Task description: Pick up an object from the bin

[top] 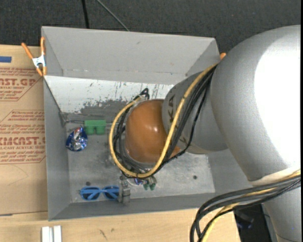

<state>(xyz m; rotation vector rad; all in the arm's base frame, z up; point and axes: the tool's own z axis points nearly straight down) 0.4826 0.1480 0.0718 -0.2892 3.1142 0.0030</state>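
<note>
Three small things lie on the floor of your grey metal bin [131, 49]: a green rectangular block [95, 127] toward the back left, a crumpled blue and silver foil ball [77, 139] just in front of it by the left wall, and blue plastic sunglasses [100, 192] along the front wall. Your pincer [126, 191] sits low at the sunglasses' right end, under the arm's orange wrist cover [144, 130]; you cannot tell whether it is apart or together, nor whether it touches them.
</note>
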